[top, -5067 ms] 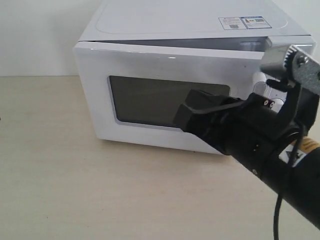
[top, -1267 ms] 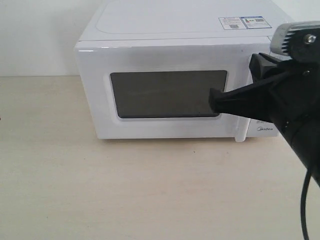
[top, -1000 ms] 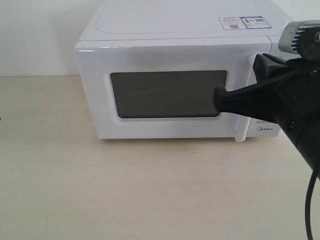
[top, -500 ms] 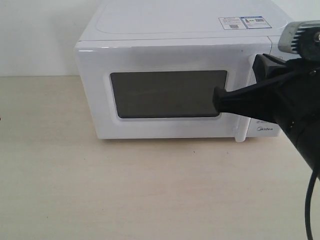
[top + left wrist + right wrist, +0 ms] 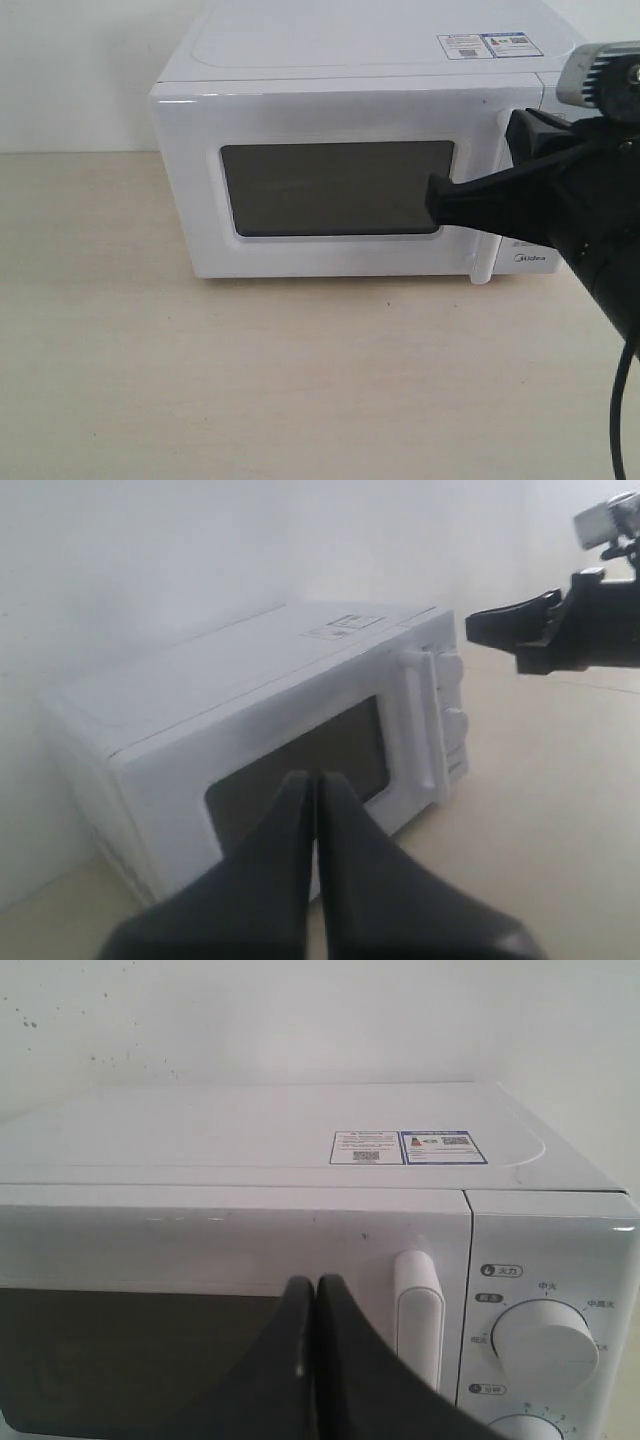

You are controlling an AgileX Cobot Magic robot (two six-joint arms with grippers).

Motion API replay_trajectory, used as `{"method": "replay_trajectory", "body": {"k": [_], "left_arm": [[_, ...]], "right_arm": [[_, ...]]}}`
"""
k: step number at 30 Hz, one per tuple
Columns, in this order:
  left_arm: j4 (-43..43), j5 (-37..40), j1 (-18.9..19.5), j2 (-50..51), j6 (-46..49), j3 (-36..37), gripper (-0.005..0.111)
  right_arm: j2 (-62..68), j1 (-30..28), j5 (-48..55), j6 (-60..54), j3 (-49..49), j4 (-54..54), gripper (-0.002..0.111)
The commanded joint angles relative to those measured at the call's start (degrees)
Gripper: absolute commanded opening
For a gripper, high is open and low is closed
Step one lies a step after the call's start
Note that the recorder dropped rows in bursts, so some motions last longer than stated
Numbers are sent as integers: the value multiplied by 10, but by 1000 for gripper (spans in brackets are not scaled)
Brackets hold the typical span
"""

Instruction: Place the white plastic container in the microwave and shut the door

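door (image 5: 190, 190) flush on Midea microwave (image 5: 350, 50); closing step looks done; white plastic container unseen, probably behind the dark window (image 5: 335, 188); left gripper (image 5: 314, 780) and right gripper (image 5: 314, 1288) both pinched together, empty; next: retract clear of handle (image 5: 418, 1305)

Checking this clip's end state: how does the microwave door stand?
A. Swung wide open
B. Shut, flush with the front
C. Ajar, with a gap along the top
B: the door lies flush with the front of the microwave, and no gap shows along its top edge.
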Motion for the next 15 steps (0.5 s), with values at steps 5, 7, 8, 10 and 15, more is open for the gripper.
{"method": "replay_trajectory", "body": {"k": [5, 7, 8, 10, 15], "left_arm": [[328, 136, 91, -76, -417, 2, 4], [343, 134, 97, -88, -445, 5, 4], [340, 117, 97, -95, -444, 9, 4], [317, 65, 100, -111, -444, 24, 4], [271, -10, 102, -133, -383, 91, 4]], "right_arm": [[-5, 1, 1, -2, 3, -1, 0], [-5, 1, 1, -2, 3, -1, 0], [-5, 1, 1, -2, 3, -1, 0], [-5, 1, 1, -2, 3, -1, 0], [-5, 1, 1, -2, 3, -1, 0]]}}
